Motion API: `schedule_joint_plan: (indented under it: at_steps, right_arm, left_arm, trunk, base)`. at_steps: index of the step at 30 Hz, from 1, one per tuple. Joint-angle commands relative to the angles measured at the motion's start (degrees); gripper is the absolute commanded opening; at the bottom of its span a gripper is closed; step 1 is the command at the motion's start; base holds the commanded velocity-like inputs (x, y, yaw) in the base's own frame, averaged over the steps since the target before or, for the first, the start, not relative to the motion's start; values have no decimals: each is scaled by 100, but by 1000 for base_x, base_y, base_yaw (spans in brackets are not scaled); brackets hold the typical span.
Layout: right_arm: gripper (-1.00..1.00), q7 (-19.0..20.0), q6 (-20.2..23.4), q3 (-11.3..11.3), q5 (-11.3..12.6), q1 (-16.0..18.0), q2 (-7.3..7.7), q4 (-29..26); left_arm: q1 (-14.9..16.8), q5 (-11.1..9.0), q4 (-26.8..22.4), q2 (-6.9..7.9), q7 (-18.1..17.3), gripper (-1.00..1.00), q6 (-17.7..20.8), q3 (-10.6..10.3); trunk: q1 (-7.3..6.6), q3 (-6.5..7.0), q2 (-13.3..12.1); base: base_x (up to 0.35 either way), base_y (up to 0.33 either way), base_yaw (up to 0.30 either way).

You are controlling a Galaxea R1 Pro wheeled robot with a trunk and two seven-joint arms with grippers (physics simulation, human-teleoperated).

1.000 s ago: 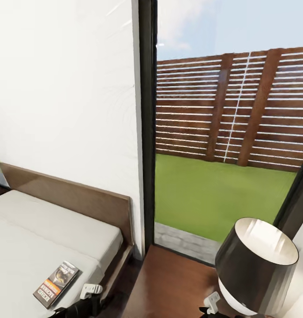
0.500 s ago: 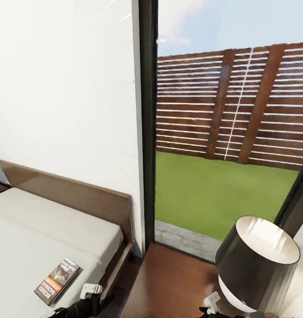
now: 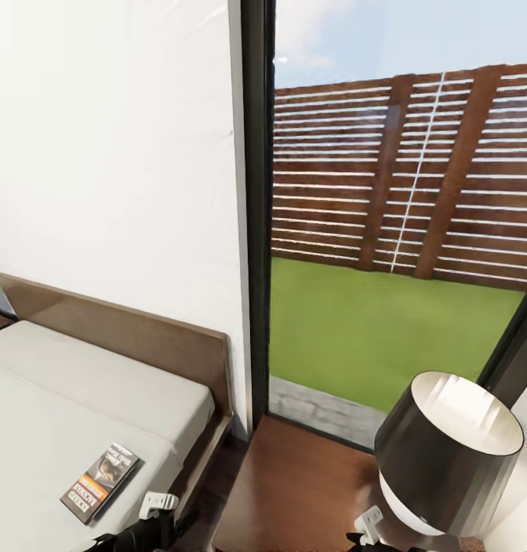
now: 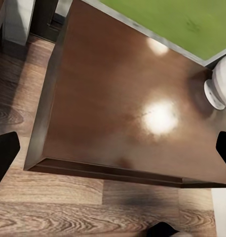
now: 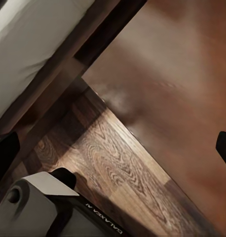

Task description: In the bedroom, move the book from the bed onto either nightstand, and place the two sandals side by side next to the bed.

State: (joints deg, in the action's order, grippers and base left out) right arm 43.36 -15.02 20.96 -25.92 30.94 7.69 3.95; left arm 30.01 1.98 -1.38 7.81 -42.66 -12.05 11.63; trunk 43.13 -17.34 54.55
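The left gripper [image 4: 113,148] is standing wide open — its dark fingertips [image 4: 4,150] are showing at opposite edges of the left wrist view with nothing between them; it is hanging over the nightstand [image 4: 118,98] without touching it; the right gripper [image 5: 113,148] is likewise spread apart and empty, its fingertips [image 5: 4,153] sitting at the edges of the right wrist view above the floor [image 5: 118,168] between bed and cabinet.

The book [image 3: 100,482] is lying flat on the bed [image 3: 79,399], near the mattress's corner closest to the nightstand [image 3: 294,491]; it is thin, with a dark cover and an orange band; the mattress is looking plain and off-white, framed by a dark brown headboard.

The nightstand top is glossy reddish-brown wood, throwing bright reflections; a lamp [image 3: 447,452] with a dark drum shade and a white rounded base is standing on its far side, away from the bed.

The floor is brown wood plank with visible grain; a white wall is rising behind the bed; beside it a tall dark-framed window [image 3: 257,215] is showing green grass and a slatted brown fence [image 3: 401,169].
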Motion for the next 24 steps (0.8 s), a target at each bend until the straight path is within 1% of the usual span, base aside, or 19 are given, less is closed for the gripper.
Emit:
schedule_joint_plan:
  at_steps: [1,6,7,8,9,10,11,12,13,14,16,17,18,19,20,21,22,23,24]
  right_arm:
    - [100,-1,-37,49,-54,9,5,21]
    - [100,95,40,56,-65,11,11,-29]
    - [100,217,152,57,-63,28,14,-46]
    - [100,332,315,57,-63,37,7,-68]
    - [100,440,566,57,-63,46,-5,-104]
    - [100,489,721,57,-62,49,-12,-130]
    - [100,611,1222,57,-62,59,-32,-251]
    - [100,690,1517,57,-62,65,-67,-356]
    - [100,725,1641,57,-62,68,-107,-411]
    - [100,796,1841,57,-62,72,-228,-525]
    - [100,978,2072,57,-61,76,-507,-781]
    - [100,1036,2112,57,-61,77,-559,-841]
    - [100,1177,2192,57,-58,78,-636,-943]
    - [100,1344,2288,57,-56,80,-689,-1015]
    - [100,1435,2349,57,-56,82,-710,-1040]
    - [100,1629,2496,59,-55,84,-750,-1077]
    - [100,2009,2897,60,-22,86,-802,-1122]
    - [100,2092,3003,61,-2,88,-809,-1130]
    - [100,2237,3196,61,50,91,-820,-1149]
  left_arm:
    - [5,21,7,1,-14,100,-25,23]
    - [5,21,7,1,-22,100,-25,23]
    - [5,21,8,1,-26,100,-25,23]
    - [5,21,7,1,-26,100,-25,23]
    - [5,21,7,1,-28,100,-25,23]
    - [5,21,7,1,-29,100,-25,23]
    - [5,21,7,1,-30,100,-25,23]
    - [5,21,7,3,-31,100,-25,23]
    - [5,21,7,4,-31,100,-25,23]
    - [5,20,7,6,-36,100,-25,26]
    - [5,15,7,9,-49,100,-25,26]
    - [5,15,7,9,-51,100,-25,26]
    - [5,14,7,9,-54,100,-25,25]
    - [5,13,7,10,-55,100,-25,24]
    - [5,13,7,10,-56,100,-25,24]
    - [5,13,7,10,-57,100,-25,27]
    - [5,13,7,10,-58,100,-25,30]
    - [5,13,7,10,-58,100,-25,30]
    - [5,13,7,10,-58,100,-25,28]
  trunk:
    - [1,-17,6]
    - [1,-27,6]
    - [1,-27,6]
    - [1,-27,6]
    - [1,-27,6]
    - [1,-27,6]
    - [1,-27,6]
    - [1,-27,6]
    - [1,-28,6]
    - [1,-28,6]
    - [1,-28,6]
    - [1,-28,6]
    - [1,-28,6]
    - [1,-28,6]
    - [1,-28,6]
    - [1,-28,6]
    - [1,-28,6]
    - [1,-28,6]
    - [1,-28,6]
  base:
    - [0,0,0]
    - [0,0,0]
    - [0,0,0]
    - [0,0,0]
    - [0,0,0]
    - [0,0,0]
    - [0,0,0]
    - [0,0,0]
    - [0,0,0]
    - [0,0,0]
    - [0,0,0]
    - [0,0,0]
    - [0,0,0]
    - [0,0,0]
    - [0,0,0]
    - [0,0,0]
    - [0,0,0]
    - [0,0,0]
    - [0,0,0]
